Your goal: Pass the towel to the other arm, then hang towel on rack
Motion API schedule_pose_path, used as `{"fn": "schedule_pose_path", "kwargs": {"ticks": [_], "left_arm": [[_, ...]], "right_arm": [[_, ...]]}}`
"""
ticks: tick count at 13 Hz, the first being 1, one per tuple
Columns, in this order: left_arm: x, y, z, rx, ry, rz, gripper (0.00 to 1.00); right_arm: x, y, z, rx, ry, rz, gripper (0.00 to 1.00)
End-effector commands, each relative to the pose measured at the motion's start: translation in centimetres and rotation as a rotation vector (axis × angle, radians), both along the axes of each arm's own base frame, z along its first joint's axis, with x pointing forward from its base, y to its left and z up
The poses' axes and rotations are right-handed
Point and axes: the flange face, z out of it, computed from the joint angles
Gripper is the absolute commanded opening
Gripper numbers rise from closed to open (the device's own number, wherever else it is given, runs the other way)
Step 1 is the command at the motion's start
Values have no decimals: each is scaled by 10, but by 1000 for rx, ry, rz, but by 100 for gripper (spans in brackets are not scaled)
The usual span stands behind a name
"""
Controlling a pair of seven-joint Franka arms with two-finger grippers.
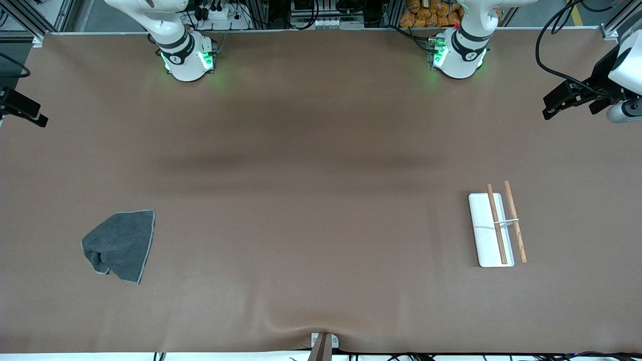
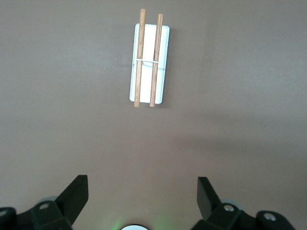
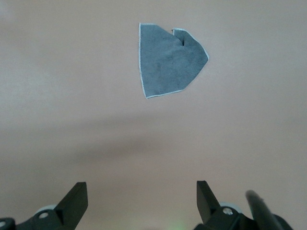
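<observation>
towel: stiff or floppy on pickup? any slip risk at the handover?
Likely floppy: the towel lies rumpled with a fold on the table, so it should drape from one pinch point. Probably light, since it looks thin. Its fuzzy surface suggests decent grip, though a hem-only pinch might slip. Both the left gripper and the right gripper are open.

Both arms have glossy white rounded shells with black bands at the joints. Each base [image 1: 188,62] glows green on both sides and carries a small round dark mark. Black cables loop beside the left arm [image 1: 469,47]. The gripper fingers [image 2: 76,194] are matt black, wedge-shaped, on dark mounts with pale screw heads.
</observation>
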Motion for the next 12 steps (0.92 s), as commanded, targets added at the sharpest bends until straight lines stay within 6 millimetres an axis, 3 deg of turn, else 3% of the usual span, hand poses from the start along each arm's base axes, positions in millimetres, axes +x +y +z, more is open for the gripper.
{"fn": "schedule_pose_path", "kwargs": {"ticks": [1, 12], "left_arm": [[4, -1, 3, 2, 0, -19, 100], [8, 1, 0, -12, 9, -17, 100]], "right_arm": [[2, 0, 2, -1, 6, 5, 100], [2, 2, 2, -1, 6, 8, 100]]}}
